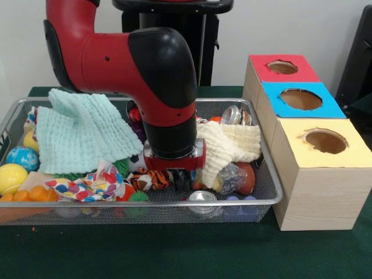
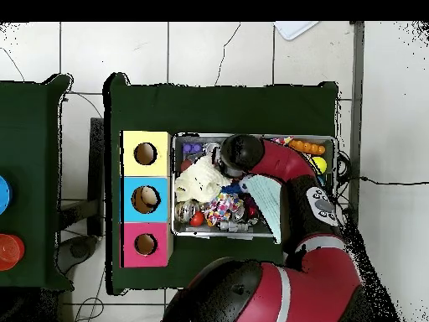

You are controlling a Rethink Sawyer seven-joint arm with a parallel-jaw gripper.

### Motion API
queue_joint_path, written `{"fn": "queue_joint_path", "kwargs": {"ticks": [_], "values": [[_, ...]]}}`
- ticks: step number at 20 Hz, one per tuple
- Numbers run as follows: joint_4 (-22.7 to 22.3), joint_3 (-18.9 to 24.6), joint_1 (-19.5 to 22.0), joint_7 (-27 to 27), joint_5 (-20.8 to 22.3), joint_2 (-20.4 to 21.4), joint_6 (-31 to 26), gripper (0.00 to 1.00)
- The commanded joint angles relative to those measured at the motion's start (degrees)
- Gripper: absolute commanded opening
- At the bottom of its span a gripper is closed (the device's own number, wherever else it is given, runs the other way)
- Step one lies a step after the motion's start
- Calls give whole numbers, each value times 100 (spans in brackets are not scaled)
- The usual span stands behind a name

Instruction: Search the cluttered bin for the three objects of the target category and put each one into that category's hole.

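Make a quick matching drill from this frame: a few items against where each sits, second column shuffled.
Things:
1. mint cloth
2. cream cloth
3. yellow ball
4. yellow-topped box

Places in the front view:
A. outside the wire basket, right of it
B. basket's left end, near corner
C. right of the hand, inside the basket
D. spread over the basket's left half

Pairs: 1-D, 2-C, 3-B, 4-A

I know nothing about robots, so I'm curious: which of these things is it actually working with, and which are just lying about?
In the job:
wire mesh bin
wooden box with red, blue and yellow holed tops
tool down in the clutter

Just lying about:
pale green woven cloth
cream woven cloth
yellow ball
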State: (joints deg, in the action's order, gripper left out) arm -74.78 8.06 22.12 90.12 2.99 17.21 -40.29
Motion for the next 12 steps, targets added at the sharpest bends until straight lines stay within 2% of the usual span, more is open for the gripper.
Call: {"fn": "queue_joint_path", "kwargs": {"ticks": [1,3,6,12], "values": [[-546,-476,-419,649,71,1001,-2588,0],[-464,-571,-520,726,56,1185,-3108,0],[-418,-599,-565,742,47,1298,-3415,0],[-485,-522,-489,760,22,1208,-3053,0]]}}
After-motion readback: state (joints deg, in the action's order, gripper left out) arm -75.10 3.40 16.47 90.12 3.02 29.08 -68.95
